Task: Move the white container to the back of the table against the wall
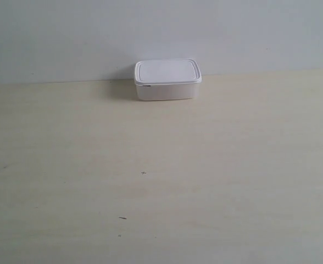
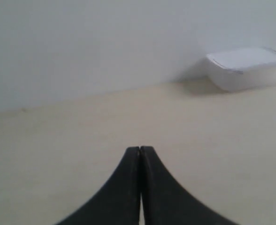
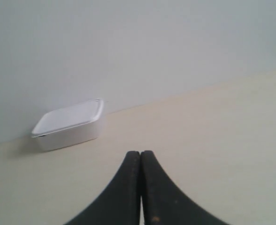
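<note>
Lidded white container (image 1: 167, 80) sits at the wall (image 1: 68, 33); left pincer (image 2: 140, 149) and right pincer (image 3: 141, 153) both pressed together, empty.

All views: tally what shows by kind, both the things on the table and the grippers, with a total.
Container: 1, white, lid on
Grippers: 2, left gripper and right gripper, both shut and holding nothing
Total: 3

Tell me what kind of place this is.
Likely a bare robot test bench: a pale table meeting an unmarked wall, one white container, and the left gripper and right gripper, both shut.
</note>
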Robot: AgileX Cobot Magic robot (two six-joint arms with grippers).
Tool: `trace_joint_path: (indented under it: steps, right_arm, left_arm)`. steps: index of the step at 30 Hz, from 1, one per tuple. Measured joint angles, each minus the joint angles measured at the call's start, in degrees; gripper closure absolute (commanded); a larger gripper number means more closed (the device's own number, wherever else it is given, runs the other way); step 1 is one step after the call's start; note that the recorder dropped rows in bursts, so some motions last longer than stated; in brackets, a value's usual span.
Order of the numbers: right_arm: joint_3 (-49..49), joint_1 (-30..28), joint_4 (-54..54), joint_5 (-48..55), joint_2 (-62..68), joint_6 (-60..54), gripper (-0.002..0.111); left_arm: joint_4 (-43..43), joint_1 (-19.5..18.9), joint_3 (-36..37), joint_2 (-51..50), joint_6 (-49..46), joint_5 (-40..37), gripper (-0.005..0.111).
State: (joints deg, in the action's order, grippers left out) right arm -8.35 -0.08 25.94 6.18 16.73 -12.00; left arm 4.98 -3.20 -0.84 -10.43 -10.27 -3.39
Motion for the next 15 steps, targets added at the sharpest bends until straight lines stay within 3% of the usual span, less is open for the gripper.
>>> trace_joint_path:
  steps: [3,7,15]
  right_arm:
    - [1.9,-5.0,-1.3,0.0,-2.1,0.0,0.108]
    - [4.9,-8.1,-3.8,0.0,-4.4,0.0,0.108]
    - [8.1,-8.4,-10.7,0.4,-6.2,0.0,0.108]
  left_arm:
    - [-0.2,-6.6,0.6,2.2,0.0,6.6,0.107]
    - [-0.2,-13.0,0.6,3.4,0.0,6.1,0.107]
    - [-0.2,-15.4,0.7,3.4,0.0,1.0,0.107]
